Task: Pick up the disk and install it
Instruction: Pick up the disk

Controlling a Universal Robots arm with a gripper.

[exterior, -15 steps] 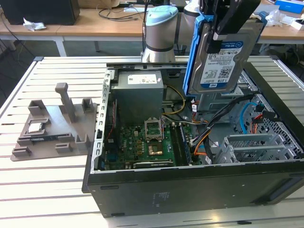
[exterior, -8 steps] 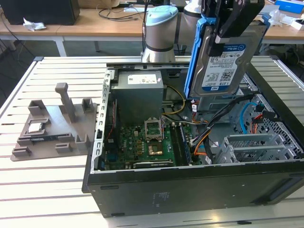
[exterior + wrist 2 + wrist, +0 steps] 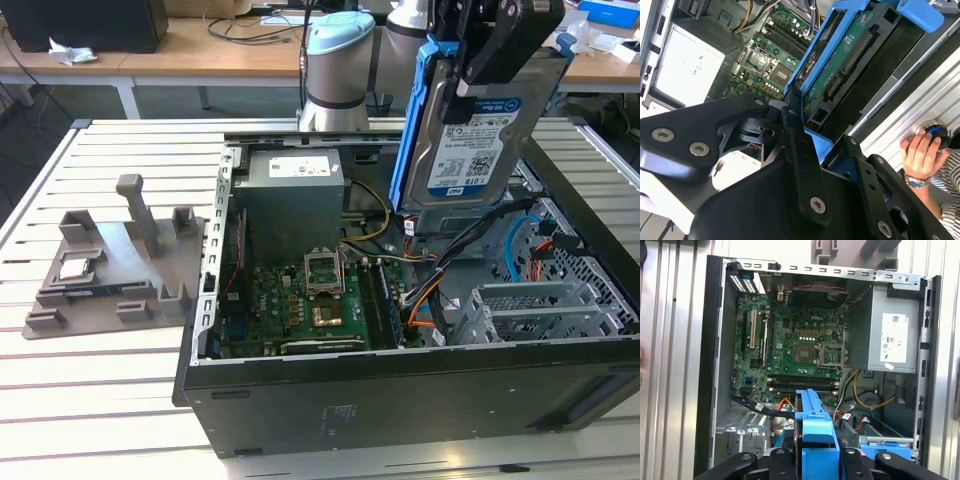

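The claw point(image 3: 480, 72) clamps the disk point(image 3: 480, 145) on edge above the open computer case point(image 3: 400, 400). A square grip and clearance from the loose cables point(image 3: 478, 236) seem to matter most here.

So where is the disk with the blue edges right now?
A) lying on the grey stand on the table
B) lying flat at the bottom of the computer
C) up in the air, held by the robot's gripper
C: the gripper grips the disk, which hangs upright above the open computer case.
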